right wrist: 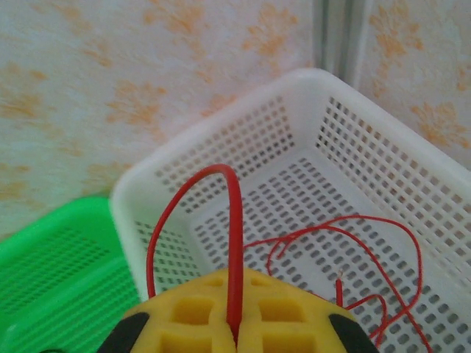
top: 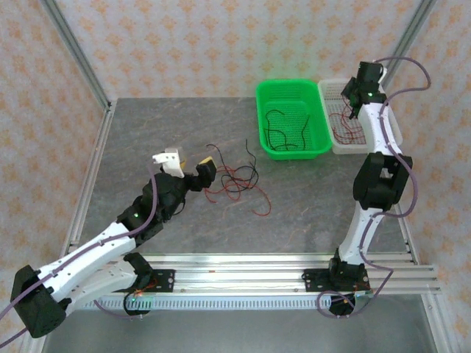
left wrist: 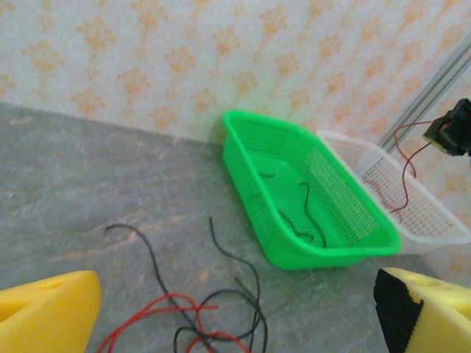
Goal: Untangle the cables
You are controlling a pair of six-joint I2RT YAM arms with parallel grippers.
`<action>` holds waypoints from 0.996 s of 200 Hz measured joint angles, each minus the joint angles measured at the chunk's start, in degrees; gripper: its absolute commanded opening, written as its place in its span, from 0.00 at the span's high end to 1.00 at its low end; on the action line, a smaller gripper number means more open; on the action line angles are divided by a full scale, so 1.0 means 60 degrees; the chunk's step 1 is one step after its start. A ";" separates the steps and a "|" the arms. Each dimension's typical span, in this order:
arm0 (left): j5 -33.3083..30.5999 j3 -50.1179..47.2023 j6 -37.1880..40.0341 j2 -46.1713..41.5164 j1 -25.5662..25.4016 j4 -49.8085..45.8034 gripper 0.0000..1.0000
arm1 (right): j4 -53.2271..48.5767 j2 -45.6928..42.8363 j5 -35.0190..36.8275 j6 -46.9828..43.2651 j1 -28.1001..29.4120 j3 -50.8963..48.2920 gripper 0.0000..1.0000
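Cables (top: 235, 184) lie before the gaping left hand (top: 189, 165); right hand (right wrist: 235, 331) clamps a red cable (right wrist: 234, 220).

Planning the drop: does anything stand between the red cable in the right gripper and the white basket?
Nothing visible does. The right gripper, shut on the red cable, hangs over the open white basket.

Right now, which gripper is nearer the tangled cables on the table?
Left: left gripper sits right beside the tangled cables; right gripper is away over the white basket.
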 measured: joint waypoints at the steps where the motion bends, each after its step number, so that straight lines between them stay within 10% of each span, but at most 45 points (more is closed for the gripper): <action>1: 0.0000 0.0011 -0.0007 0.0007 -0.0004 -0.0025 0.04 | -0.0015 0.0029 0.0022 0.0000 0.0000 0.0011 1.00; 88: -0.0535 0.1177 -0.1064 0.0426 -0.0004 -0.2113 0.06 | -0.2980 0.3151 0.0678 0.0036 -0.0029 0.1996 1.00; 152: -0.0929 0.1956 -0.2044 0.0907 0.0000 -0.3748 0.06 | -0.3974 0.3504 0.0193 -0.0040 -0.0066 0.2710 0.42; 199: -0.0940 0.2408 -0.2637 0.1727 0.0000 -0.4736 0.07 | -0.4331 0.3100 0.0004 -0.0007 -0.0066 0.2820 0.25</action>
